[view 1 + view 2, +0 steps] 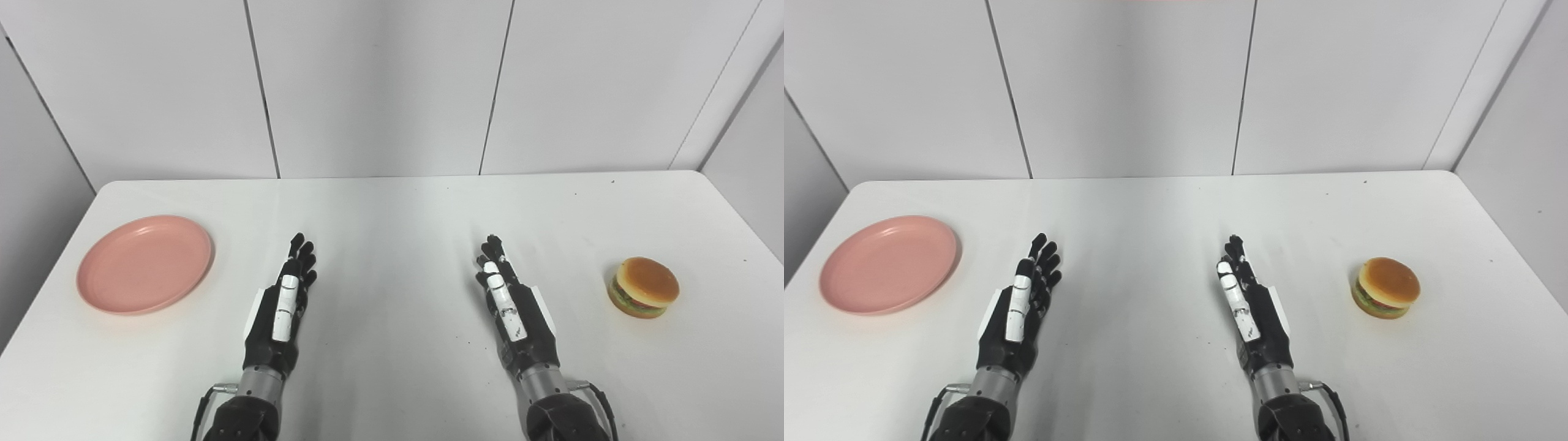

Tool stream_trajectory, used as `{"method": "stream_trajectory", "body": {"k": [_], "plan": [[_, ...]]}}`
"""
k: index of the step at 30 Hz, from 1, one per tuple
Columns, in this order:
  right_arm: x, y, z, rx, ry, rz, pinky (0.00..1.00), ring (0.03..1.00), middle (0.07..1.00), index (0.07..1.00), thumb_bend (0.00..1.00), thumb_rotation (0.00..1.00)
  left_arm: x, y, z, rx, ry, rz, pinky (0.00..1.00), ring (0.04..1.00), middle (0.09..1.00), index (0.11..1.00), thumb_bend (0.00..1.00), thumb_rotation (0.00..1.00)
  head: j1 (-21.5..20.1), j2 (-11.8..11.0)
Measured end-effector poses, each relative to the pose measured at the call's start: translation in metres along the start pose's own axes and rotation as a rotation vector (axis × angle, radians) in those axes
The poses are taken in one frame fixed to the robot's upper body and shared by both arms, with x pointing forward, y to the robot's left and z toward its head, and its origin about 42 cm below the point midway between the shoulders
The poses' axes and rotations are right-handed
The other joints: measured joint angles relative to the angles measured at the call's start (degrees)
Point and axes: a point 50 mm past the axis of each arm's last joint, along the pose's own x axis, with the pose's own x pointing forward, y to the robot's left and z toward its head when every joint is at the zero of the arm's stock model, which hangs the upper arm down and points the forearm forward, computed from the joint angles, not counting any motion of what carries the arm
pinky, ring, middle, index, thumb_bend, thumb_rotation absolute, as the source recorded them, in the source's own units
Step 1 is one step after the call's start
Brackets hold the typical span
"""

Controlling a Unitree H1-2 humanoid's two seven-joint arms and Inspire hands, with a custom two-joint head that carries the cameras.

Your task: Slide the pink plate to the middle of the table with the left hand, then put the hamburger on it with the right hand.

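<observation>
Near the white table's (392, 202) left edge I log a round pink plastic plate (145, 264); near its right edge, a toy hamburger (643, 287). Between them, over bare tabletop: left hand (283, 306) and right hand (511, 306), fingers extended, holding nothing.

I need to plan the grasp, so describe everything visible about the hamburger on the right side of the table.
The round hamburger has a glossy golden-brown top bun, a band of green, red and pale filling, and a tan bottom bun. It looks like a moulded plastic toy. It sits whole and upright, slightly tilted, on the white table near the right edge. Only the table touches it. The right hand lies open, apart from it, to its left.
</observation>
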Motion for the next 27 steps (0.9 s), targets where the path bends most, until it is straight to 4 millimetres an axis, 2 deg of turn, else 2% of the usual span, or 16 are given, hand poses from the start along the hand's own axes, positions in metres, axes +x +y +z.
{"method": "stream_trajectory", "body": {"k": [3,9,18,25,27], "plan": [[-0.001,0.0,0.003,0.0,-0.009,0.001,1.0,1.0,1.0,1.0,0.56,0.84,0.0,0.0,0.0,-0.009,0.009,-0.007,1.0,1.0,1.0,1.0,0.73,1.0,0.1,0.0],[-0.004,-0.001,0.004,0.008,-0.015,-0.004,1.0,1.0,1.0,1.0,0.57,0.83,-0.002,-0.002,0.0,-0.012,0.01,-0.018,1.0,1.0,1.0,1.0,0.73,1.0,0.6,-0.5],[-0.013,-0.001,0.008,0.027,-0.031,-0.009,1.0,1.0,1.0,1.0,0.53,0.83,-0.011,-0.008,0.003,-0.019,0.027,-0.033,1.0,1.0,1.0,1.0,0.76,1.0,0.4,-0.1],[-0.024,0.009,0.014,0.012,-0.027,0.028,1.0,1.0,1.0,1.0,0.5,0.9,-0.017,-0.01,0.003,-0.011,0.029,-0.034,1.0,1.0,1.0,1.0,0.75,1.0,-0.1,0.0],[-0.026,0.011,0.013,0.005,-0.009,0.047,1.0,1.0,1.0,1.0,0.5,0.88,-0.02,-0.01,0.003,-0.013,0.029,-0.034,1.0,1.0,1.0,1.0,0.75,1.0,0.4,-0.5]]}}
